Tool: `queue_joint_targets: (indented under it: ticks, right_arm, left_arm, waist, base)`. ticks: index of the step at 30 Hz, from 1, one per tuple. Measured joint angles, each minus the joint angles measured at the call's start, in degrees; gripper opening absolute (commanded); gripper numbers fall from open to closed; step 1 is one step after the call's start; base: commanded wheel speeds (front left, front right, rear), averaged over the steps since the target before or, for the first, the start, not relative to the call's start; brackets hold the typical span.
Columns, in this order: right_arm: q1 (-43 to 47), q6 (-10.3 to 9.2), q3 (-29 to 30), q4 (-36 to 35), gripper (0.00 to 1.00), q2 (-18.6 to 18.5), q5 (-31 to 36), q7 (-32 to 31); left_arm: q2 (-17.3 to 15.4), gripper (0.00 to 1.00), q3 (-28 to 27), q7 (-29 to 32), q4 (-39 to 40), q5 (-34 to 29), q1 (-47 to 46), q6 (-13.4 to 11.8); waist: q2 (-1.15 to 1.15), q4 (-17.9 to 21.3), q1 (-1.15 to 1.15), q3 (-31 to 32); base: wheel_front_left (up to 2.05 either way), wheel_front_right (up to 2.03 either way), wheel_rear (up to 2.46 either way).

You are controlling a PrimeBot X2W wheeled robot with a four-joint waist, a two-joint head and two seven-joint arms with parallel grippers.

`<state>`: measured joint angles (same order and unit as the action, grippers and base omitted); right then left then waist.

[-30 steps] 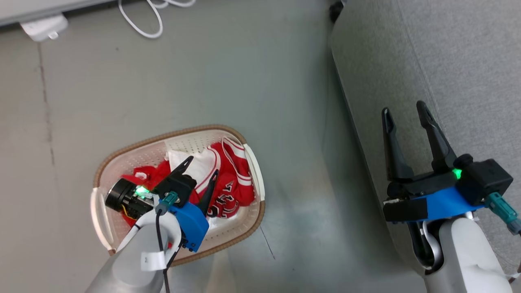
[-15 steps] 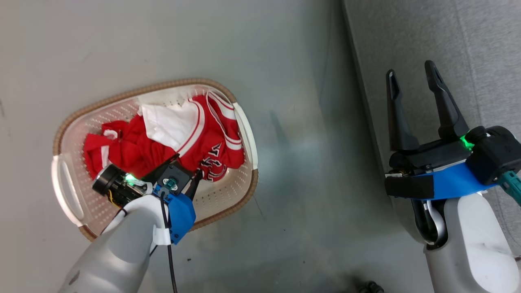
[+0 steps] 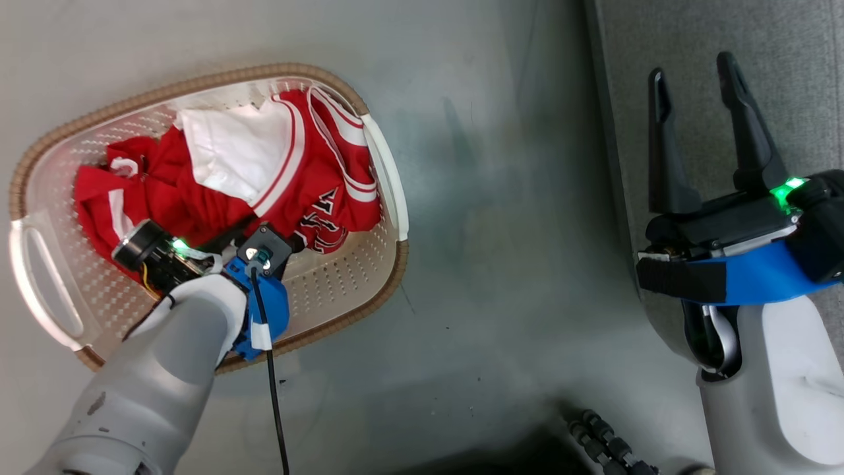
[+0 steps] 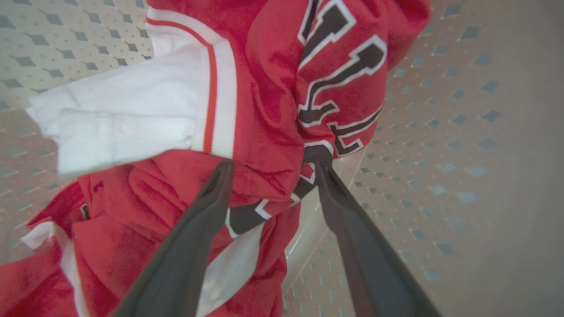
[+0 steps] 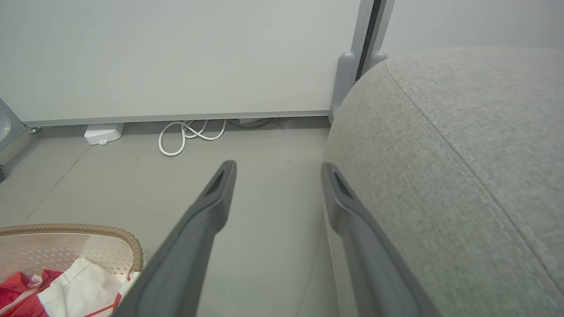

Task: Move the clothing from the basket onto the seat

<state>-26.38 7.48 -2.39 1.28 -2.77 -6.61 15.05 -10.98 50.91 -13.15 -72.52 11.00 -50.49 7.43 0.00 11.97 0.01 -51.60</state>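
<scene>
The clothing [image 3: 297, 171] is lying bunched in the basket [image 3: 386, 171], toward its far rim. The left gripper [image 4: 273, 169] is being held down inside it, fingers spread, with a fold of the lettered jersey [image 4: 335, 88] sitting between them, unclamped. The right gripper [image 3: 692, 69] is being held agape over the seat [image 3: 791, 39] at its edge.

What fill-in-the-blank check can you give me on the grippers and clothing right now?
1. The left gripper, inside the basket, is ____ (open/shut) astride a fold of clothing.
2. The right gripper, near the seat, holds ____.
3. The clothing is ____ with white trim.
Missing: open; nothing; red.
</scene>
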Motion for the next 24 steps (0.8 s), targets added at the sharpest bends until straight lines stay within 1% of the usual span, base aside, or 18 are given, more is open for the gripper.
queue_joint_targets:
  ticks: [8, 15, 16, 17, 18, 24]
  right_arm:
    - [-0.6, 0.0, 0.7, -1.5, 1.0, 0.0, -0.2, 0.0]
    - [-1.1, 0.0, 1.0, -2.1, 1.0, 0.0, -0.5, 0.0]
    - [-1.3, 0.01, 1.1, -2.2, 1.0, 0.0, -0.5, 0.0]
    - [-1.4, 0.01, 1.2, -2.4, 1.0, 0.0, -0.5, 0.0]
    - [-1.4, 0.01, 1.2, -2.4, 1.0, 0.0, -0.5, 0.0]
    - [-1.4, 0.0, 1.7, -2.4, 1.0, 0.0, -0.6, 0.0]
  left_arm:
    - [-1.2, 1.0, 2.6, 2.8, -0.9, -0.1, -3.8, 0.0]
    - [-1.5, 1.0, 4.4, 6.1, -1.2, -0.5, -6.0, 0.0]
    - [-1.5, 0.7, 4.6, 6.8, -1.2, -0.5, -6.2, 0.0]
    - [-1.5, 0.28, 4.6, 7.2, -1.2, -0.5, -6.4, 0.0]
    - [-1.4, 0.0, 4.7, 7.6, -1.2, -0.5, -6.5, 0.0]
    - [-1.0, 0.0, 5.4, 8.3, -1.3, -0.1, -7.0, 0.0]
  waist:
    - [0.0, 1.1, 0.0, -4.1]
    - [0.0, 1.6, 0.0, -6.2]
    - [0.0, 1.6, -0.01, -6.3]
    - [0.0, 1.7, -0.01, -6.5]
    - [0.0, 1.7, -0.01, -6.5]
    - [0.0, 1.6, -0.01, -6.3]
  base:
    - [0.0, 0.0, 0.0]
    - [0.0, 0.0, 0.0]
    - [0.0, 0.0, 0.0]
    - [0.0, 0.0, 0.0]
    - [0.0, 0.0, 0.0]
    - [0.0, 0.0, 0.0]
